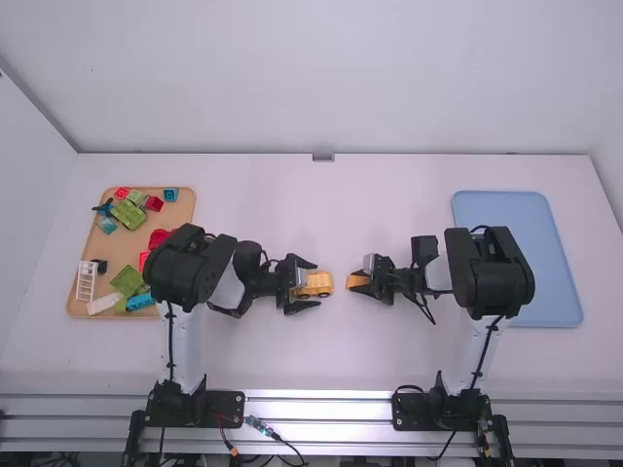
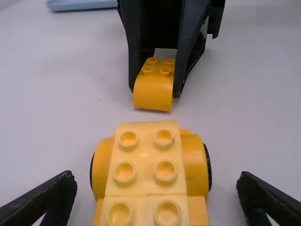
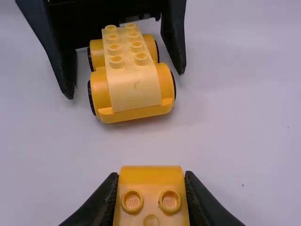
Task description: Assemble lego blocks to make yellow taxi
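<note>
You have the left gripper (image 1: 308, 285) wide open astride the car (image 3: 134, 89), fingers clear of its sides. Your right gripper (image 1: 368, 277) is closed firmly on the block (image 2: 154, 94), located just right of the car, not touching it.

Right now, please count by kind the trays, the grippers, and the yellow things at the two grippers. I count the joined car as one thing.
Trays: 2 (brown tray, blue tray)
Grippers: 2 (left gripper, right gripper)
Yellow car with wheels: 1
Yellow brick: 1
Total: 6
</note>
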Tool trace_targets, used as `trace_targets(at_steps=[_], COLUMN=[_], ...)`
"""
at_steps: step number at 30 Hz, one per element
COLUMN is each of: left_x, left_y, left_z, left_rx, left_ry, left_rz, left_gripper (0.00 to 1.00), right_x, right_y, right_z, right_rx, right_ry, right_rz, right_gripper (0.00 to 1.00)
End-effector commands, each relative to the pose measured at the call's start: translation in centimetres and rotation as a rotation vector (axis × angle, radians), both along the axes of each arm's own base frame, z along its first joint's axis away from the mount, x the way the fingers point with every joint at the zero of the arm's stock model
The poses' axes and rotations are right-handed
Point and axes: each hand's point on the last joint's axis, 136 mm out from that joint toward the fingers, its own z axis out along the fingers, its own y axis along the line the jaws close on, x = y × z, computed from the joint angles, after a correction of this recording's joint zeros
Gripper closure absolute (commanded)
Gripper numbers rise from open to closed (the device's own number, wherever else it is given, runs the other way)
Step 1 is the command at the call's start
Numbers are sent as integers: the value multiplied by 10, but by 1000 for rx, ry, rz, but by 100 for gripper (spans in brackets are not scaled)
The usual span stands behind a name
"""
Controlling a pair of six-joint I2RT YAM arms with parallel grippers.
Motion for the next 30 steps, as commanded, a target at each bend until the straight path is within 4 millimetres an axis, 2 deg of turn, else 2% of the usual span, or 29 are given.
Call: trace_targets(at_steps=[1, 6, 7, 12, 15, 19, 22, 24, 26, 30], left_x=[-6, -7, -1, -4, -3, -4, -5, -4, -4, -6], left_y=[9, 8, 7, -1, -1, -1, 0, 1, 3, 3], left_z=[-12, -12, -16, -17, -20, -21, -21, -22, -22, -12], left_rx=[17, 14, 26, 21, 34, 40, 40, 50, 52, 14], left_ry=[57, 74, 111, 132, 151, 141, 117, 98, 78, 52], left_rz=[65, 59, 60, -53, -66, -74, -67, -54, -33, -14], left_gripper=[5, 14, 21, 33, 43, 49, 46, 37, 20, 16], right_x=[-5, -5, -5, -5, -5, -5, -5, -5, -5, -5], right_y=[2, 3, 3, 3, 3, 3, 3, 3, 3, 3], right_z=[0, 1, 1, 1, 1, 1, 1, 1, 1, 1], right_rx=[26, 29, 33, 32, 32, 32, 32, 32, 32, 32], right_ry=[19, 16, 16, 18, 17, 18, 20, 20, 19, 20], right_rz=[13, 15, 16, 16, 16, 16, 14, 15, 15, 15], right_gripper=[79, 79, 79, 79, 79, 80, 79, 79, 80, 79])
